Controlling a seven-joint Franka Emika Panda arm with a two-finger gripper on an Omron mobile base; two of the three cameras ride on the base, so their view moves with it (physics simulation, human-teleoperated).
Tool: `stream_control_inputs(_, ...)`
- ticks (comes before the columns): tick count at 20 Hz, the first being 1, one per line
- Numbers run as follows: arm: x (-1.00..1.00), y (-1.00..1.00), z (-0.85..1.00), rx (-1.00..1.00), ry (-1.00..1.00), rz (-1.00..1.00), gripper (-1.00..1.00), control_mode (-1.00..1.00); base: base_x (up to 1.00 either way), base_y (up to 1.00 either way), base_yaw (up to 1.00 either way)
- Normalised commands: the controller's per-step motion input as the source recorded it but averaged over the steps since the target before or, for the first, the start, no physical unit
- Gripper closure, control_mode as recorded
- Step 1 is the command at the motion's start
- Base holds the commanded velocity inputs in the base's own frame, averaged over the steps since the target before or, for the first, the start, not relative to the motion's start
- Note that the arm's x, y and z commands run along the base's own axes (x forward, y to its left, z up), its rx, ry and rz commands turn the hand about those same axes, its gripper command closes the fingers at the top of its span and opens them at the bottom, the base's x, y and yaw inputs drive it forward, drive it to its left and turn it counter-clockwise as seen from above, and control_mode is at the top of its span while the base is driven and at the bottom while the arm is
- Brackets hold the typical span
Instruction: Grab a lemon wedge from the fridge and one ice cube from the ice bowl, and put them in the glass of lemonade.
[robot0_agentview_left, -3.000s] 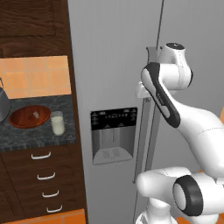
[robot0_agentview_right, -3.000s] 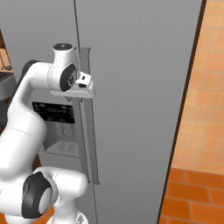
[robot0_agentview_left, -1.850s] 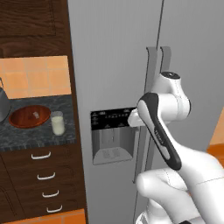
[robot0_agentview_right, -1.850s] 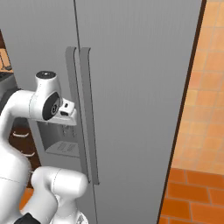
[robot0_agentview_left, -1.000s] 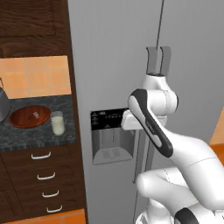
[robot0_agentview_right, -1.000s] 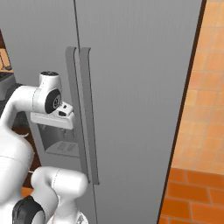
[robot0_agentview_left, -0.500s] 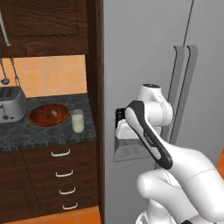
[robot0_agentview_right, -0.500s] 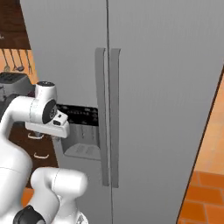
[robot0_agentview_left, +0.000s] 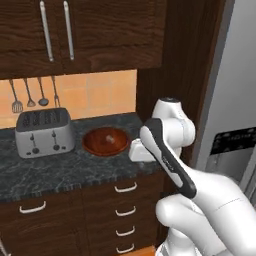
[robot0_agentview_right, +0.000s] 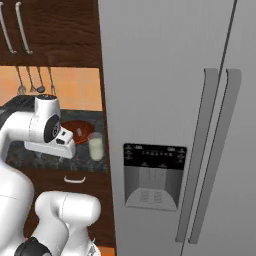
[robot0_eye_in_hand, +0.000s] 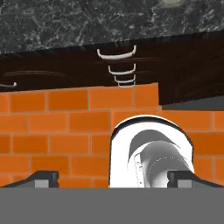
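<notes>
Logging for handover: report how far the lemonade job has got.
Done: nothing visible. The fridge doors are shut, the gripper open and empty. In hand: arm near the ice bowl and glass of lemonade. Left: fetch wedge and ice cube, drop both in.

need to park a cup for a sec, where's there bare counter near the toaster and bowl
Bare counter runs along the front edge, ahead of the toaster and the ice bowl. The right end is crowded: the bowl, the glass of lemonade and the arm sit close together there.
</notes>
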Motion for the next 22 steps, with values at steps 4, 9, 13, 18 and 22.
stream_control_inputs(4, 0.00, 0.00, 0.00, 0.00, 0.00, 0.00, -1.00, 1.00, 0.51, 0.56, -0.47)
stream_control_inputs(9, 0.52, 0.39, -0.60, 0.00, 0.06, -0.16, -1.00, -1.00, 0.22, 0.04, -0.13)
stream_control_inputs(13, 0.60, 0.99, -0.28, -0.08, 0.00, -0.05, -1.00, -1.00, 0.00, 0.00, 0.00)
stream_control_inputs(18, 0.64, 0.63, -0.04, -0.09, -0.06, 0.07, -1.00, -1.00, 0.00, 0.00, 0.00)
stream_control_inputs(22, 0.99, 0.34, -0.13, -0.07, -0.06, 0.17, -1.00, -1.00, 0.00, 0.00, 0.00)
